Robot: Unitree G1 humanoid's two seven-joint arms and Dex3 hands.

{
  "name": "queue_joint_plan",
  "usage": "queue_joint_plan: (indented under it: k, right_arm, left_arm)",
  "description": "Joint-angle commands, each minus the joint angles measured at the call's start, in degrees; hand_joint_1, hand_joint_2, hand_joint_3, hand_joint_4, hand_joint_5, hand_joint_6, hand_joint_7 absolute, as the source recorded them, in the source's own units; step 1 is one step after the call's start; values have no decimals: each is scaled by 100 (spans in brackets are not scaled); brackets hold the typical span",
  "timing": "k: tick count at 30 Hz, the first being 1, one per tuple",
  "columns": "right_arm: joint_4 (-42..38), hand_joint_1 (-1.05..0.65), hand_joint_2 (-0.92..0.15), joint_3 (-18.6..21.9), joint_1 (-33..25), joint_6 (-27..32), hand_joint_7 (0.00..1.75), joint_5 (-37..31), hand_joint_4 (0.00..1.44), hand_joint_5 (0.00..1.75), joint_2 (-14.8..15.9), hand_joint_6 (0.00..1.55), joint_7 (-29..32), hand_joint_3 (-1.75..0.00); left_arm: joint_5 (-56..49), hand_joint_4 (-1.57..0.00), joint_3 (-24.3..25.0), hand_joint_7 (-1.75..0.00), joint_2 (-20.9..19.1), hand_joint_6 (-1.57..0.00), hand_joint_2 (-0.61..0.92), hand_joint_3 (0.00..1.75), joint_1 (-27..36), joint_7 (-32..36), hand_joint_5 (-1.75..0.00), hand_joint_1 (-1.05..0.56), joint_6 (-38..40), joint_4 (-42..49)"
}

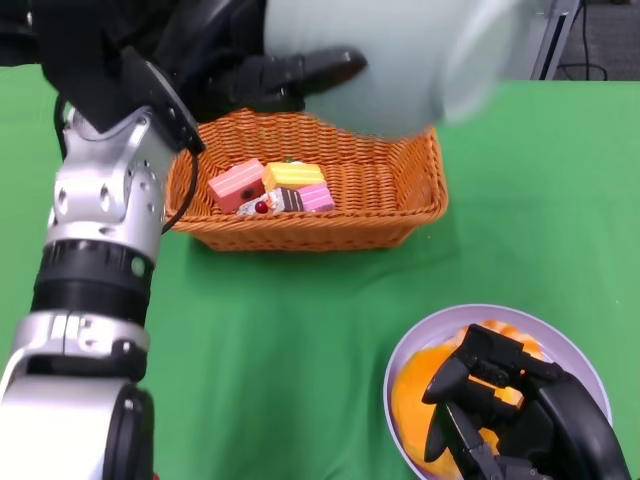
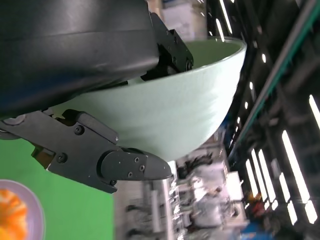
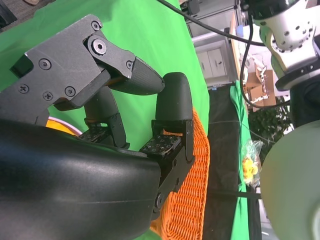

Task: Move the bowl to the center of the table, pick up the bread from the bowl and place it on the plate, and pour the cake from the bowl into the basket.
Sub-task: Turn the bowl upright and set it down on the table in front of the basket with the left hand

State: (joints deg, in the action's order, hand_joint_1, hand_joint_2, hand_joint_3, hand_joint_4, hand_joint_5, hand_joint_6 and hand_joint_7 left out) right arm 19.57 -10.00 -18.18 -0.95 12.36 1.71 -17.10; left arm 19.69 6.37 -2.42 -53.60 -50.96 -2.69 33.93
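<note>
My left hand (image 1: 285,75) grips the pale green bowl (image 1: 400,60) and holds it tipped on its side above the far edge of the orange wicker basket (image 1: 400,215). In the left wrist view the bowl (image 2: 185,105) sits between my fingers (image 2: 95,155). Several small cake pieces (image 1: 268,187), pink, yellow and brown, lie in the basket's left half. At the near right, orange bread (image 1: 420,400) rests on the lavender plate (image 1: 575,355). My right hand (image 1: 500,420) hovers over the plate with fingers curled and nothing visibly held.
Green cloth (image 1: 290,340) covers the table, with free room between basket and plate. The right wrist view shows the basket's rim (image 3: 192,200) beyond my fingers (image 3: 172,125), and a small yellow packet (image 3: 250,162) past the table.
</note>
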Motion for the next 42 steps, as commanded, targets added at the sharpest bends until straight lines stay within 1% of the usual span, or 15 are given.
queue_joint_plan:
  k: [1, 4, 9, 13, 16, 19, 20, 22, 24, 26, 28, 30, 33, 35, 42]
  right_arm:
    - [43, -15, -55, 8, -16, -5, 146, 0, 67, 168, 64, 66, 8, -109]
    - [25, -15, -55, 1, -37, -69, 146, 0, 67, 168, 49, 66, 2, -110]
    - [22, -15, -53, 0, -40, -77, 146, 0, 68, 168, 47, 66, 1, -112]
    - [71, -15, -53, 11, -72, -45, 146, -58, 68, 167, 85, 66, 32, -113]
    - [78, -13, -53, 38, -67, 24, 146, 104, 68, 168, 81, 65, -32, -113]
    - [52, -12, -53, 61, -52, -12, 146, 126, 67, 169, 97, 65, -46, -113]
    - [63, -12, -53, 66, -52, 9, 146, 122, 67, 169, 101, 65, -38, -113]
    - [102, -14, -53, 75, -59, 76, 147, 133, 67, 169, 101, 65, -15, -112]
    - [130, -15, -53, 75, -67, 115, 147, 118, 67, 169, 102, 65, 11, -111]
    - [134, -15, -53, 72, -66, 113, 147, 97, 67, 169, 96, 64, 23, -110]
    - [113, -14, -54, 64, -55, 69, 148, 67, 66, 170, 90, 64, 24, -110]
    - [110, -15, -54, 70, -51, 94, 148, 125, 66, 170, 86, 63, -2, -110]
    - [132, -16, -55, 64, -56, 110, 148, 113, 65, 171, 91, 63, 15, -109]
    - [156, -17, -55, 60, -60, 113, 148, 96, 65, 171, 84, 62, 40, -108]
    - [214, -16, -55, 86, -57, 207, 148, 206, 64, 171, 83, 62, 21, -108]
  left_arm:
    - [-1, -70, -67, -161, -125, -60, 92, 37, 116, 30, -175, -34, -15, -233]
    - [-492, -70, -416, -153, -388, -62, 91, 44, 552, -46, -175, -31, -745, -830]
    - [-536, -70, -534, -150, -455, -63, 90, 47, 653, 14, -175, -30, -878, -957]
    - [-1566, -75, -926, -149, -1336, -62, 90, 49, 1240, -156, -175, -24, -2626, -1032]
    - [-1661, -72, -1000, -148, -1499, -61, 79, 65, 1438, -72, -174, -19, -3405, -817]
    - [-1816, -69, -1062, -144, -1626, -62, 72, 71, 1591, 92, -173, -18, -3907, -734]
    - [-1942, -68, -1063, -143, -1677, -62, 72, 72, 1658, 212, -173, -18, -4146, -707]
    - [-2337, -67, -1017, -129, -1773, -67, 76, 55, 1813, 588, -169, -20, -4851, -587]
    - [-2626, -66, -1009, -128, -1834, -68, 82, 37, 1875, 929, -168, -20, -5350, -435]
    - [-2959, -66, -955, -128, -1875, -68, 83, 34, 1959, 1322, -168, -20, -5886, -267]
    - [-3508, -64, -820, -145, -1942, -59, 87, 29, 2128, 1833, -173, -21, -6584, -94]
    - [-4045, -65, -677, -146, -1987, -59, 88, 27, 2281, 2315, -174, -22, -7104, 67]
    - [-4791, -66, -476, -153, -2011, -57, 89, 19, 2418, 2996, -175, -20, -7608, 270]
    - [-5332, -67, -315, -170, -2036, -46, 88, 14, 2599, 3432, -175, -19, -7902, 367]
    - [-6811, -67, -323, -175, -2318, -44, 90, 11, 3040, 4794, -175, -20, -8044, 434]
